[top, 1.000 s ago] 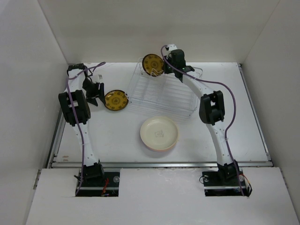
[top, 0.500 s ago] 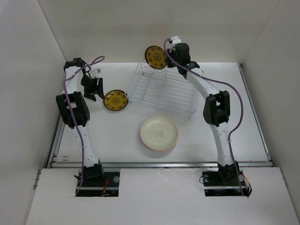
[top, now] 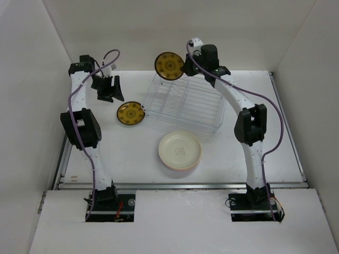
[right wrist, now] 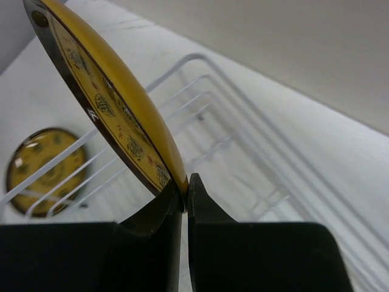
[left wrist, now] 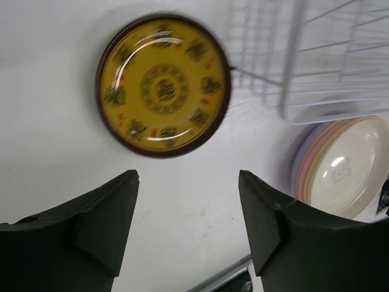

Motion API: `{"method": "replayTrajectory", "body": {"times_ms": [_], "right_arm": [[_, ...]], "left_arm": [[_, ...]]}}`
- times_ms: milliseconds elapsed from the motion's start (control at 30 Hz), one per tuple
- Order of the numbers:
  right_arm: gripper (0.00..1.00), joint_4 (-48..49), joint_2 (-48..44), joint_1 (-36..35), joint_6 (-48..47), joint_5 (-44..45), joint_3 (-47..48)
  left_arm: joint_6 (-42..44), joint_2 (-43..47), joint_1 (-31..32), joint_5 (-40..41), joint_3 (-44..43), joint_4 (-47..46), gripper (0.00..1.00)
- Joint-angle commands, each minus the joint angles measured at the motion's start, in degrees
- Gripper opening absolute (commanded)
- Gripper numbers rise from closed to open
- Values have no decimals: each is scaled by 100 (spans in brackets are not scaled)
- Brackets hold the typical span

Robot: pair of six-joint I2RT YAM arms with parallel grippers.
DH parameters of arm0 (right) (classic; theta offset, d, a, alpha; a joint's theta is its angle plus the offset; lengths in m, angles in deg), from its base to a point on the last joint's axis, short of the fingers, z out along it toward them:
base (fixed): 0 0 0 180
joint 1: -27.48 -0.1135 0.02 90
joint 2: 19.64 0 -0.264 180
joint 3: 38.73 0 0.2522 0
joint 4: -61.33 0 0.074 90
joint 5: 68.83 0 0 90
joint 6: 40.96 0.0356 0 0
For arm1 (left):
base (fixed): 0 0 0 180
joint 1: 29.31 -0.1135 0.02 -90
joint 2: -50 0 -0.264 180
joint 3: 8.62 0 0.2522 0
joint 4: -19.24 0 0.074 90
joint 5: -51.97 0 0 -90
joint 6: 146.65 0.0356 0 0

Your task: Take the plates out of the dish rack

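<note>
Right gripper (right wrist: 185, 182) pinches the rim of a brown-and-yellow plate (top: 169, 65), held up on its edge.
Below this gripper sits the wire dish rack (top: 185, 108), and the plate is up over its far corner. Left gripper (left wrist: 187, 179) is spread wide, holding nothing. A second brown-and-yellow plate (left wrist: 163, 85) lies flat on the table (top: 275, 132) under it, with a stack of big plates (left wrist: 343, 167) nearby, cream on top.
</note>
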Motion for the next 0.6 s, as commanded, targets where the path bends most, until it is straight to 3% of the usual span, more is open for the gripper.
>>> {"method": "replayTrajectory", "body": {"times_ms": [0,67,200,367,467,500,567], "right_arm": [[0,-248,-428,-339,322,-1501,-104],[0,-354,-376,-540,393,-2019,-105],[0,-301,-375,-858,516,-2207,-316],[0,-249,-375,-1016,569,-2557,-439],[0,-196,-428,-1078,622,-2611,-439],[0,-196,-428,-1078,622,-2611,-439],[0,-144,-428,-1078,622,-2611,-439]], "left_arm": [[184,861,422,-838,-237,-449,65],[105,1046,641,-838,-62,-747,67],[-202,994,817,-478,-8,-1302,67],[-282,747,932,-346,-201,-1004,67],[-150,668,1003,-346,-281,-732,53],[-89,668,1003,-346,-281,-731,42],[-19,668,1003,-346,-228,-548,30]]}}
